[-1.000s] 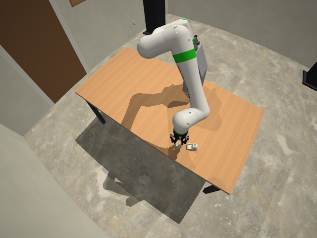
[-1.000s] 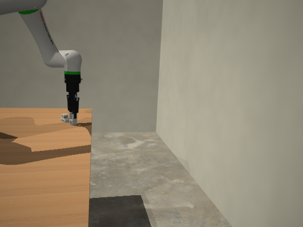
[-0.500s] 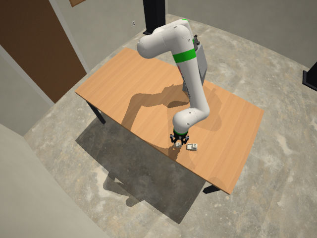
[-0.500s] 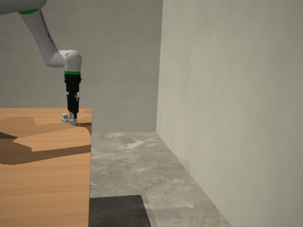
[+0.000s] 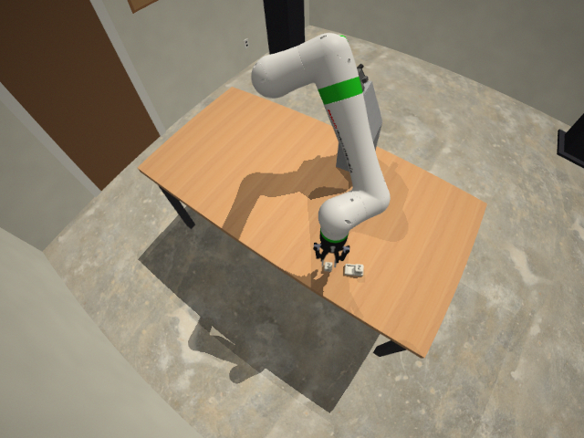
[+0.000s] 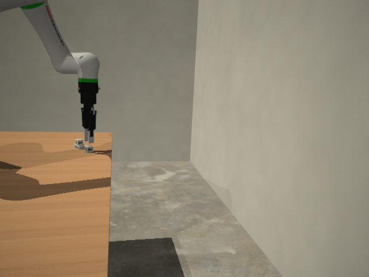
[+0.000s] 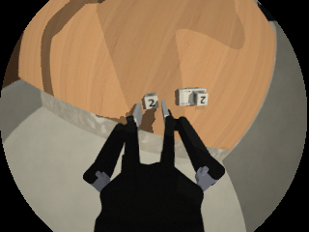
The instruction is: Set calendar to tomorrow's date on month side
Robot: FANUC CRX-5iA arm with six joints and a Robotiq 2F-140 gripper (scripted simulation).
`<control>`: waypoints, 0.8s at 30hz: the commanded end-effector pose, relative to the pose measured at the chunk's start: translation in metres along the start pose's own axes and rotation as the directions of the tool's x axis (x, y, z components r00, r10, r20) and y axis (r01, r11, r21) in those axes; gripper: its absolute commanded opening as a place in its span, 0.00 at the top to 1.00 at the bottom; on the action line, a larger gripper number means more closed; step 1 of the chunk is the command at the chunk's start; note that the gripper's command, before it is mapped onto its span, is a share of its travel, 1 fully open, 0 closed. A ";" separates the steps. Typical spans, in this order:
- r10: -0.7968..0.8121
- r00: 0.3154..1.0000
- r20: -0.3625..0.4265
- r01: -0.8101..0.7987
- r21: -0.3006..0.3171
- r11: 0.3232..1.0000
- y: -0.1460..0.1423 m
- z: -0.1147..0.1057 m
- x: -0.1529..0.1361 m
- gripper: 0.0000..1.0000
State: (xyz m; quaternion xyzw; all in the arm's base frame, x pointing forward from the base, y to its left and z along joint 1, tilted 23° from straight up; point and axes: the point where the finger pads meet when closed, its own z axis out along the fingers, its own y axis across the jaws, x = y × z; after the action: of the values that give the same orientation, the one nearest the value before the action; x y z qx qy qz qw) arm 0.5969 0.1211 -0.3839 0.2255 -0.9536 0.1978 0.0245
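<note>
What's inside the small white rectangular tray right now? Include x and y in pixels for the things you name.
One white cube (image 5: pixel 359 267) (image 6: pixel 78 141) (image 7: pixel 201 99), "2" on top. The tray floor beneath it is covered.

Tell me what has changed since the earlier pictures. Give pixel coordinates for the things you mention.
The black two-finger gripper (image 5: pixel 329 262) (image 6: pixel 89 141) (image 7: pixel 151 106) has risen from around the loose white cube (image 5: pixel 328 266) (image 6: pixel 89 149) (image 7: pixel 151 101), leaving it on the wooden table (image 5: pixel 283 155) (image 6: pixel 59 217) (image 7: pixel 145 48); whether it had gripped it, I cannot tell. The small white tray (image 5: pixel 349 270) (image 6: pixel 79 147) (image 7: pixel 183 98) and its white numbered cube (image 5: pixel 359 268) (image 6: pixel 78 141) (image 7: pixel 201 100) stayed put.
</note>
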 end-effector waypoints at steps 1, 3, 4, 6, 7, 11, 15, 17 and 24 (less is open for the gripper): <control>0.000 1.000 0.000 0.000 0.000 1.000 0.000 -0.019 0.000 0.64; 0.000 1.000 0.000 0.000 0.000 1.000 0.000 -0.029 0.000 0.64; 0.000 1.000 0.000 0.000 0.000 1.000 0.000 -0.034 0.000 0.64; 0.000 1.000 0.000 0.000 0.000 1.000 0.000 -0.034 0.000 0.64; 0.000 1.000 0.000 0.000 0.000 1.000 0.000 -0.037 0.000 0.64; 0.000 1.000 0.000 0.000 0.000 1.000 0.000 -0.047 0.000 0.64; 0.000 1.000 0.000 0.000 0.000 1.000 0.000 -0.049 0.000 0.64; 0.000 1.000 0.000 0.000 0.000 1.000 0.000 -0.049 0.000 0.00; 0.000 1.000 0.000 0.000 0.000 1.000 0.000 -0.049 0.000 0.00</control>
State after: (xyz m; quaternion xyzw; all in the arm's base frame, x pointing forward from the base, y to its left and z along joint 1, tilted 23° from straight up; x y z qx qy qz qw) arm 0.5947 0.1398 -0.3390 0.2255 -0.9536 0.1979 0.0246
